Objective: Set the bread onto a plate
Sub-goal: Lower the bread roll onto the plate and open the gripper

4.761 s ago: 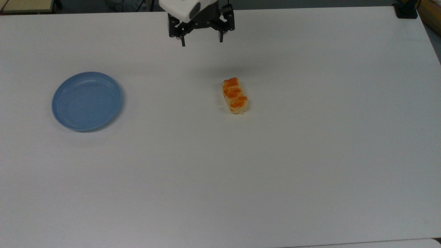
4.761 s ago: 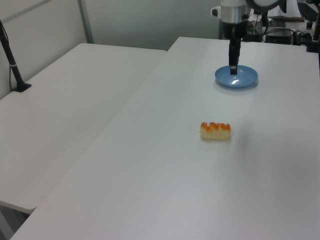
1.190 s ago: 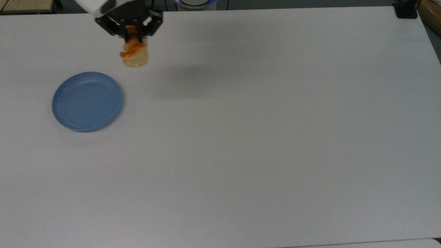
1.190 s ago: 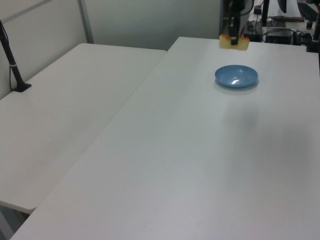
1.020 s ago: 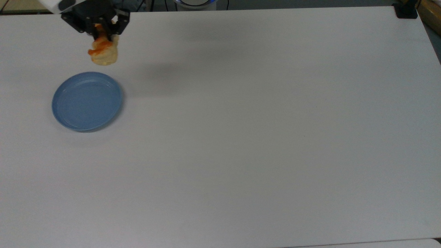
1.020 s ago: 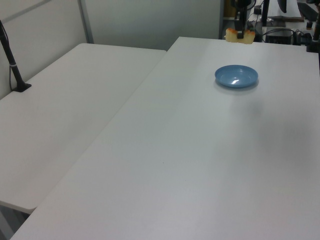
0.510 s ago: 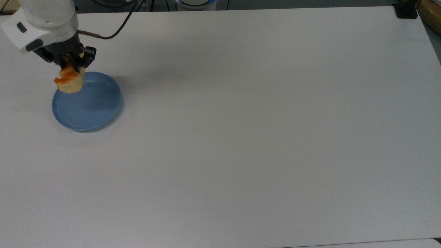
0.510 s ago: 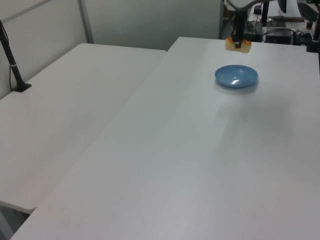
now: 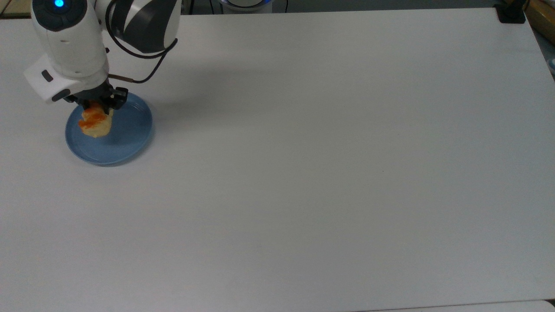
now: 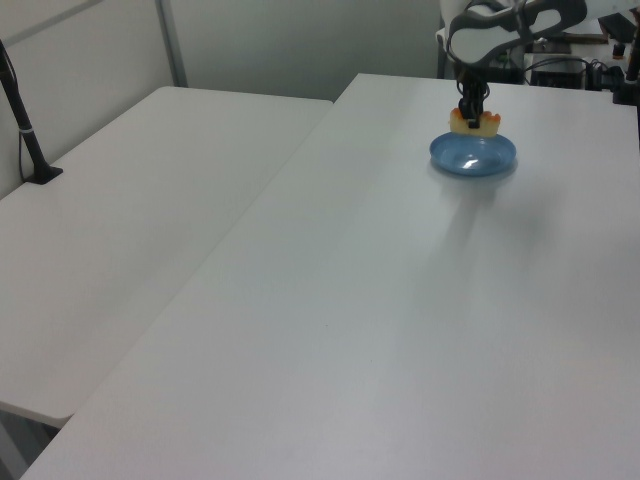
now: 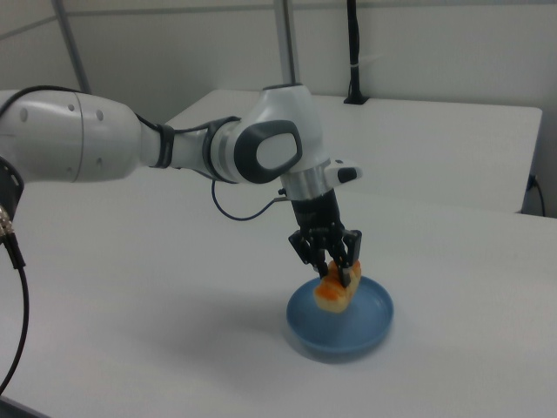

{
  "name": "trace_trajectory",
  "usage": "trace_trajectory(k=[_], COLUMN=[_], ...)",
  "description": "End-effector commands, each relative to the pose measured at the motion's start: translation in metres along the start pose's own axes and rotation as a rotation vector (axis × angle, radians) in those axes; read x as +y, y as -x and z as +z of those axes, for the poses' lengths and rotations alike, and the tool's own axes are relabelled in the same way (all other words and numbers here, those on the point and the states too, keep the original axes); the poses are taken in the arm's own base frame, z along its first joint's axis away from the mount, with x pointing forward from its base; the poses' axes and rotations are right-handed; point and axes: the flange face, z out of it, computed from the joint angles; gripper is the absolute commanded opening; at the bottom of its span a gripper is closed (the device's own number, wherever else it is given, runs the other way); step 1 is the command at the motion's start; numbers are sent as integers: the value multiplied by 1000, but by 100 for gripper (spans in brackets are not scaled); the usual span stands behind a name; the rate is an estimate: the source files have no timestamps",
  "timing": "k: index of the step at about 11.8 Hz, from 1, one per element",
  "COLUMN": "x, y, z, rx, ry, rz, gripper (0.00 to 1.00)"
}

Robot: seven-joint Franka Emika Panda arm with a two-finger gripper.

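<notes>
Holding the bread (image 9: pixel 94 123) clamped between our 2 fingers, our gripper (image 9: pixel 96 106) hangs over the plate (image 9: pixel 130 138). In the right view the bread (image 11: pixel 335 287) sits tilted inside the blue rim (image 11: pixel 376 326); we cannot tell whether it touches the plate. The plate lies on the white table (image 9: pixel 329 156), near the top view's left edge. In the left view the bread (image 10: pixel 474 124) appears just above the plate (image 10: pixel 474 158).

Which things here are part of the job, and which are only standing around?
Part of the job:
- the bread, held by the gripper above the plate
- the plate, light blue, on the table

Only standing around:
- the second white table, at the left view's left
- the black pole clamped on it
</notes>
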Motion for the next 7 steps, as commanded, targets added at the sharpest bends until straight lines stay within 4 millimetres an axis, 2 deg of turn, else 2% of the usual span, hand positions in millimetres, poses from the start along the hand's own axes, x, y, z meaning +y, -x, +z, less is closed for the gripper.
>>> trace_trajectory(k=[1,3,7], x=[-16,-18,-18], y=[-10,-11,-9], z=[25,27,18], rx=[11,17,23], ry=[18,13,4], rz=[43,56,69], gripper=[62,100,100])
